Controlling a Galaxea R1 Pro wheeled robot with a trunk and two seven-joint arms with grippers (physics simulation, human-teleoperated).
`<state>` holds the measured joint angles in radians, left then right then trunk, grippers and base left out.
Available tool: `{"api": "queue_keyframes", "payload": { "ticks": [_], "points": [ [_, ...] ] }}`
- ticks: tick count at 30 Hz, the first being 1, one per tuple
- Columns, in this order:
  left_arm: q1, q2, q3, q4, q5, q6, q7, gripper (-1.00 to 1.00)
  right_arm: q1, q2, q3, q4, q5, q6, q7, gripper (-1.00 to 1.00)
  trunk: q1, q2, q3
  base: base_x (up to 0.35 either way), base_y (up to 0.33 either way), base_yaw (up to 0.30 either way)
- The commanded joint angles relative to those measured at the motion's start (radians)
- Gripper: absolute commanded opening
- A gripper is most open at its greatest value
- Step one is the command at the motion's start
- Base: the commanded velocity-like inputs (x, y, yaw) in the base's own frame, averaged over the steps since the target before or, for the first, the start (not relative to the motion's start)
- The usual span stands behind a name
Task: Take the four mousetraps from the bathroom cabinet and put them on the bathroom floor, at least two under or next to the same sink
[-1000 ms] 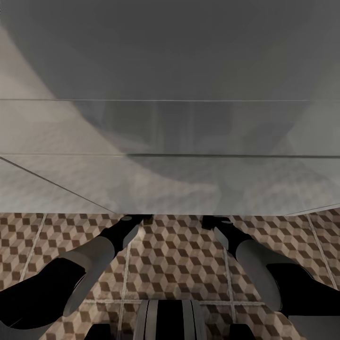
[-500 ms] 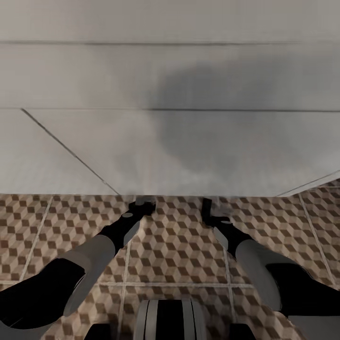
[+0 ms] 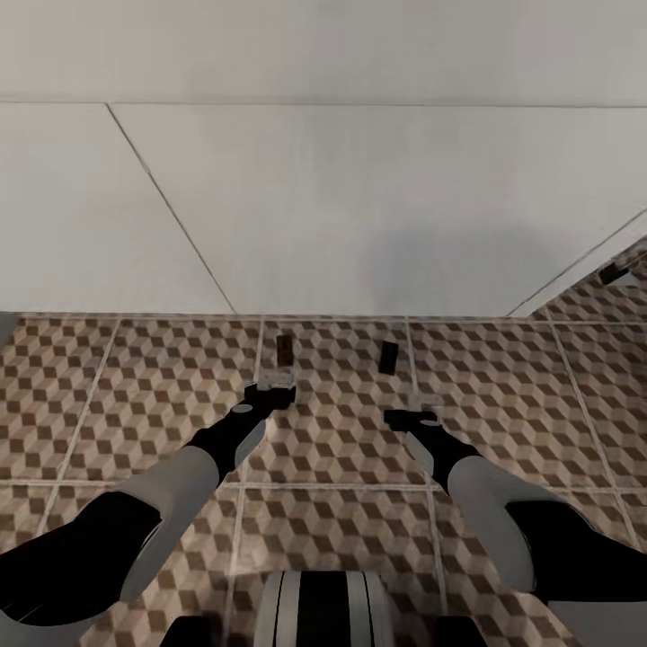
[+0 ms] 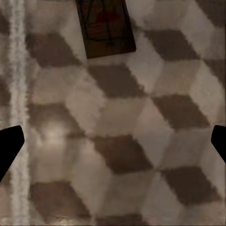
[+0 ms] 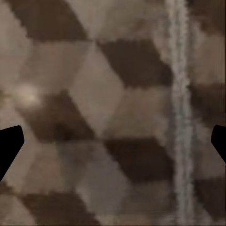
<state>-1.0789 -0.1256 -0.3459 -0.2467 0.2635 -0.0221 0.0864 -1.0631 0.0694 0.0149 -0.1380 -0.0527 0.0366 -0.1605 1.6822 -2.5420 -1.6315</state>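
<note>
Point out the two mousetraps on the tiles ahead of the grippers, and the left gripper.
Left mousetrap (image 3: 285, 350), head view, middle of its board.
Right mousetrap (image 3: 388, 357), head view, middle.
Left gripper (image 3: 275, 390), head view, between its fingertips.

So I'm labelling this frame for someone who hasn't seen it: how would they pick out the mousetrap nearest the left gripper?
Start at the big white panelled surface across the top of the head view, then drop to the cube-patterned brown and beige tiled floor below it. Two small dark flat rectangular mousetraps lie there; this one sits beside a grout line just ahead of the left gripper, while its neighbour lies farther right.
</note>
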Motion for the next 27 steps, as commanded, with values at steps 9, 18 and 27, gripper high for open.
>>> {"api": "queue_keyframes", "payload": {
  "ticks": [9,18,27],
  "points": [
    [0.000,0.001,-0.010,0.000,0.010,-0.002,0.004,1.00,0.000,-0.003,0.003,-0.002,-0.004,0.003,-0.004,1.00,-0.001,0.000,0.000,-0.338,0.000,0.000],
    [-0.001,0.001,-0.009,0.000,0.010,-0.002,0.003,1.00,0.000,-0.001,0.002,-0.003,-0.003,0.003,-0.004,1.00,-0.001,0.000,0.000,-0.343,0.000,0.000],
    [0.000,0.003,-0.009,0.001,0.010,-0.002,0.002,1.00,0.000,-0.001,0.001,-0.005,-0.005,0.003,-0.004,1.00,-0.001,0.000,0.000,-0.344,0.000,0.000]
  ]
}}
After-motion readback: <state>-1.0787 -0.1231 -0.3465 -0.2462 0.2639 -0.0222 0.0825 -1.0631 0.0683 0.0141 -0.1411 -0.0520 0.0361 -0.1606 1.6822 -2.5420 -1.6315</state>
